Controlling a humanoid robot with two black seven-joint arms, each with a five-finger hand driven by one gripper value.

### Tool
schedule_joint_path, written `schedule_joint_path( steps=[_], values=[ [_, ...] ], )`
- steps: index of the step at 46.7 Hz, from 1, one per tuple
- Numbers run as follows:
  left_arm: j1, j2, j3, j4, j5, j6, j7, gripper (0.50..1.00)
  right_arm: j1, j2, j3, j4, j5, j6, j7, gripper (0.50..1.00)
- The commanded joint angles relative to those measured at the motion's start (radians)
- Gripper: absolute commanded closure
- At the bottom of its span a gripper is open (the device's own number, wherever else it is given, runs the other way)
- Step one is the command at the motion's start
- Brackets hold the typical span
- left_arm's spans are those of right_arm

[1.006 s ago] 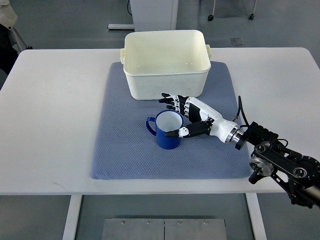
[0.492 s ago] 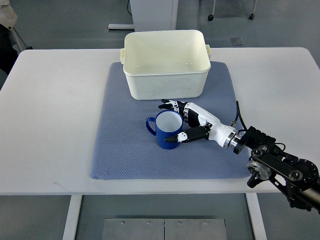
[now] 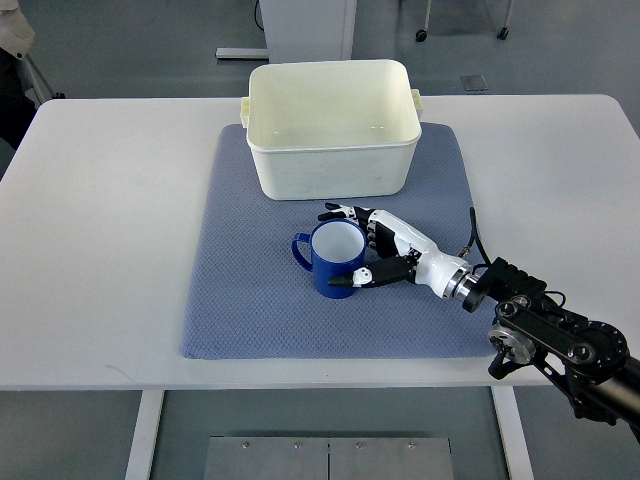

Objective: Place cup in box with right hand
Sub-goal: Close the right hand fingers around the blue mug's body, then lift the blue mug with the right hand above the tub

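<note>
A blue cup with a white inside stands upright on the blue-grey mat, its handle pointing left. My right hand comes in from the lower right and reaches round the cup's right side. Its fingers reach, still open, past the far rim, and the thumb lies before the near wall. The white box stands empty at the mat's far edge, just beyond the hand. The left arm does not show.
The mat lies in the middle of a white table. My right forearm hangs over the table's near right edge. Beyond the table are grey floor and a white cabinet base.
The right hand has come down slightly round the cup, the thumb moving lower along its near wall. The cup has stayed on the mat.
</note>
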Motion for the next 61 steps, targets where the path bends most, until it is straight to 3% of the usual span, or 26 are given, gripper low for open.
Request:
schedule_joint_path(
  steps=[1, 8, 11, 13, 15, 16, 41, 61],
  values=[
    [0.000, 0.000, 0.001, 0.000, 0.000, 0.000, 0.000, 0.500, 0.000, 0.002, -0.001, -0.002, 0.000, -0.001, 0.004, 0.521],
    [0.000, 0.000, 0.001, 0.000, 0.000, 0.000, 0.000, 0.500, 0.000, 0.007, -0.011, -0.005, 0.000, -0.001, 0.021, 0.594],
    [0.000, 0.000, -0.001, 0.000, 0.000, 0.000, 0.000, 0.500, 0.000, 0.005, -0.011, -0.011, 0.000, 0.000, 0.032, 0.659],
    [0.000, 0.000, 0.001, 0.000, 0.000, 0.000, 0.000, 0.500, 0.001, 0.005, -0.011, -0.016, 0.000, -0.001, 0.044, 0.757],
    [0.000, 0.000, -0.001, 0.000, 0.000, 0.000, 0.000, 0.500, 0.001, 0.005, -0.011, -0.017, 0.000, -0.001, 0.050, 0.982],
    [0.000, 0.000, -0.001, 0.000, 0.000, 0.000, 0.000, 0.500, 0.003, 0.005, -0.011, -0.017, 0.000, -0.001, 0.052, 1.000],
    [0.000, 0.000, -0.001, -0.001, 0.000, 0.000, 0.000, 0.500, 0.013, 0.002, -0.016, -0.008, 0.006, -0.054, 0.109, 1.000],
    [0.000, 0.000, -0.001, 0.000, 0.000, 0.000, 0.000, 0.500, 0.044, -0.150, 0.015, 0.154, 0.017, -0.087, 0.113, 1.000]
  ],
)
